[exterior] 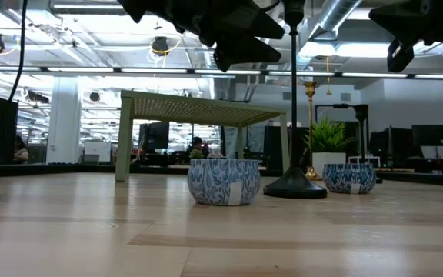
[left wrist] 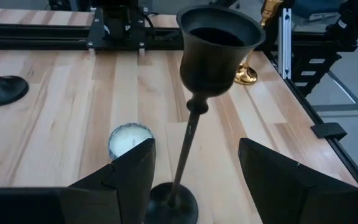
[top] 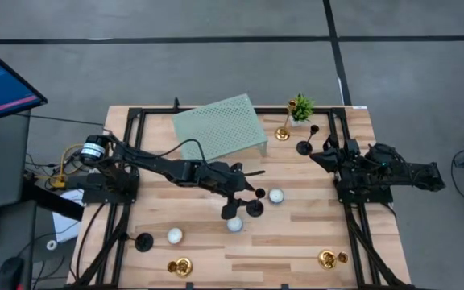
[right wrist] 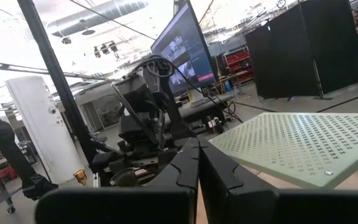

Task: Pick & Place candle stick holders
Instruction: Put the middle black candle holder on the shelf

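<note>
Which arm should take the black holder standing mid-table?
Left. Its open end effector already straddles the black holder stem, beside a white candle. The right end effector sits shut at the table's right edge.

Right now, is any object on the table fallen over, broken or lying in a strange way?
Nothing stands out. The black candle stick holder between the open fingers of the left gripper stands upright, and so does the tall gold holder by the plant. The perforated shelf sits at an angle to the table edges, but level on its legs.
</note>
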Robot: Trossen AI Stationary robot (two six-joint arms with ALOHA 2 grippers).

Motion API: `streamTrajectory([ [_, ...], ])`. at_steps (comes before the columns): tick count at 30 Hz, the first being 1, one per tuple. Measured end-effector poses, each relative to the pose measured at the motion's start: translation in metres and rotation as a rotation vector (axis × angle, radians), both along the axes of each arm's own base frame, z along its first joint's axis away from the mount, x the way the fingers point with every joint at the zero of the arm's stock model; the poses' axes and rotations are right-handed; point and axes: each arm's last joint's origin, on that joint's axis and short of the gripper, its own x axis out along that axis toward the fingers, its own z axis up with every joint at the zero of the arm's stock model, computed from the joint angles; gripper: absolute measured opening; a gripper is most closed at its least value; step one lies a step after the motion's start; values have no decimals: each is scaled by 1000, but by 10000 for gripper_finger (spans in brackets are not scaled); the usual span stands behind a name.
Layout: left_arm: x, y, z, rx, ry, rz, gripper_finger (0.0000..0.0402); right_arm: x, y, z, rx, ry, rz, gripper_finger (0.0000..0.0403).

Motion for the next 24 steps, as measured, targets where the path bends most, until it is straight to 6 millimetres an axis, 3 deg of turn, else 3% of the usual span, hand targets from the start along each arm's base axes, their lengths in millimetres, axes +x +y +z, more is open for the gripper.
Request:
streamTrajectory([
  [7,10,-2,-10,-8,-39,6,233,0,1,0,-6,0,35,0],
  [24,12,-4,-4,-54,-102,2,219,0,1,-1,-9,12,48,0],
])
